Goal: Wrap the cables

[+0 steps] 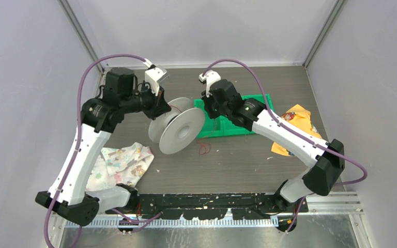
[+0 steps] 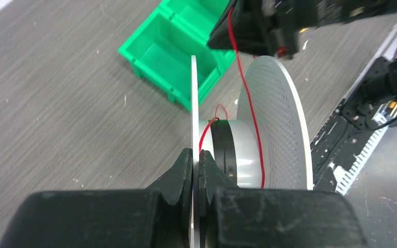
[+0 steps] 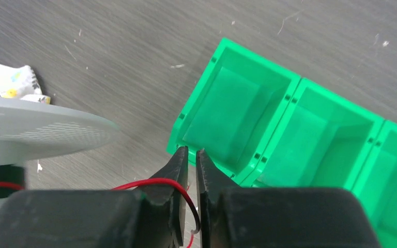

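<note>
- The left gripper (image 2: 195,155) is clamped hard on the thin near flange of the grey spool (image 2: 276,119), holding it tilted above the middle of the table (image 1: 248,165). With so slim an edge in the jaws, a sharp tug on the strand could swing the spool or pull it out.
- The right gripper (image 3: 192,152) hangs just beside the spool, over the green bins (image 3: 238,113) just right of the table's middle. Its jaws show a narrow gap, and the cables (image 3: 155,182) — one red strand here — curve over a finger and down into that gap. Whether the strand is pinched or merely threaded cannot be told.
- If the strand runs free, tension would be lost, and any turns on the hub could slacken and spring off.
- From the right gripper the strand drops across the hub between the two flanges. A careless sweep could lay it over a flange rim instead.
- A loose loop (image 1: 203,149) lies on the table just in front of the bins — it may snag on a bin edge or knot as it is drawn up.
- The patterned cloth (image 1: 121,164) near the left edge and the yellow packet (image 1: 297,121) toward the right edge lie well apart from the work and pose little risk.
</note>
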Controlling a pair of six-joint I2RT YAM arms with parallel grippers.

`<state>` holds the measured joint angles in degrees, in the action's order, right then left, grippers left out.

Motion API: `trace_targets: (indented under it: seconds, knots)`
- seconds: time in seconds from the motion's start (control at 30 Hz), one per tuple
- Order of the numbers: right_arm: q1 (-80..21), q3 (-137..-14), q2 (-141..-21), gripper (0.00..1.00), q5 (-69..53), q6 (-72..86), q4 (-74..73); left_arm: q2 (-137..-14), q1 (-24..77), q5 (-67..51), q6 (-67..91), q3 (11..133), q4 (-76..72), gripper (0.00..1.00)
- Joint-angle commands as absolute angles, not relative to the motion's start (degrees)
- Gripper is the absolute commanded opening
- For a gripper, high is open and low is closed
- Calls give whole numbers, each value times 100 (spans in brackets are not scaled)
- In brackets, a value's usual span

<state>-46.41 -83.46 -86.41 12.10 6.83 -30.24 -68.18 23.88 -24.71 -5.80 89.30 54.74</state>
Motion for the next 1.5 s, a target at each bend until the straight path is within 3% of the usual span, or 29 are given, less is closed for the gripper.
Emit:
trace_targets:
  seconds: [0.0, 0.33, 0.57, 0.8, 1.47]
  knots:
    - [-4548, -7735, -8061, 18, 834, 1071, -2087, -6618, 2382, -3168, -344, 9555, 5421, 0]
    - [-4535, -6587, -7962, 59, 240, 2023, -473, -6369, 2382, -3041, 604, 10074, 4914, 0]
    - [-4534, -6328, -8010, 66, 283, 2386, -145, -6267, 2376, -2425, 817, 10218, 4745, 0]
    - [-4360, -6239, -7895, 84, 641, 2375, -589, -6296, 2373, -2140, 920, 10350, 4692, 0]
    - [-4291, -4957, -7034, 85, 505, 2255, -78, -6265, 2373, -1464, 1344, 10606, 4460, 0]
